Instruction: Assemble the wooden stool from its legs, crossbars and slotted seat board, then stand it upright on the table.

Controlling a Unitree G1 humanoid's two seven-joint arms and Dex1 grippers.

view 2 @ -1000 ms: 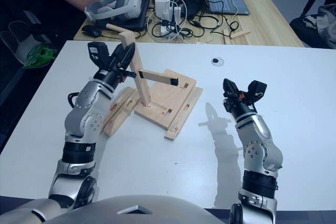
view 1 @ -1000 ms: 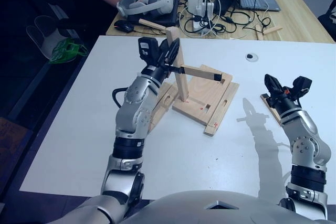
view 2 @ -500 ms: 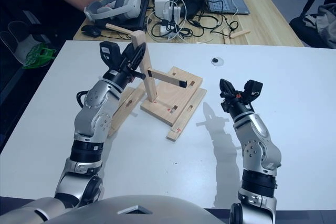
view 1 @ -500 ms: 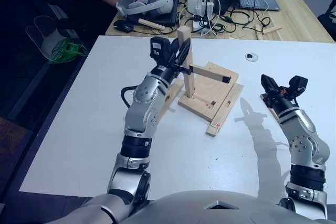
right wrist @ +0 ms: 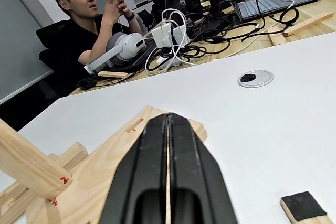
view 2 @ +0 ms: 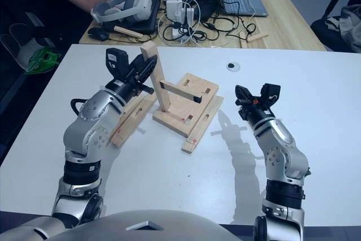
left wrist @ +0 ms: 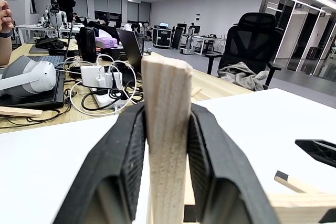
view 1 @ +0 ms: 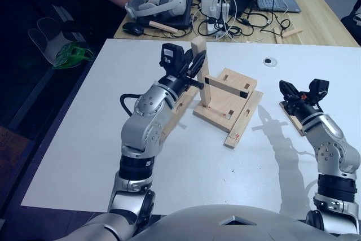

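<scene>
Gripping the leg (left wrist: pixel 167 129) near its top, left fingers (left wrist: pixel 123 166) flank it.

One slotted seat board (view 1: pixel 228 105) lies just beside the left claw (view 1: pixel 194 65). One leg (view 1: pixel 201 77) is clamped in that claw, with one crossbar (view 1: pixel 225 84) jutting from it. What look like two loose wooden pieces (view 2: pixel 125 128) lie under that claw's arm. One long rail (view 1: pixel 243 119) lies between the claws. One short piece (view 1: pixel 293 118) lies just beside the right claw (view 1: pixel 286 90).

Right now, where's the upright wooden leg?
The leg stands left of centre on the table in the head views, resting on the seat board, its top pinched by the left gripper.
</scene>
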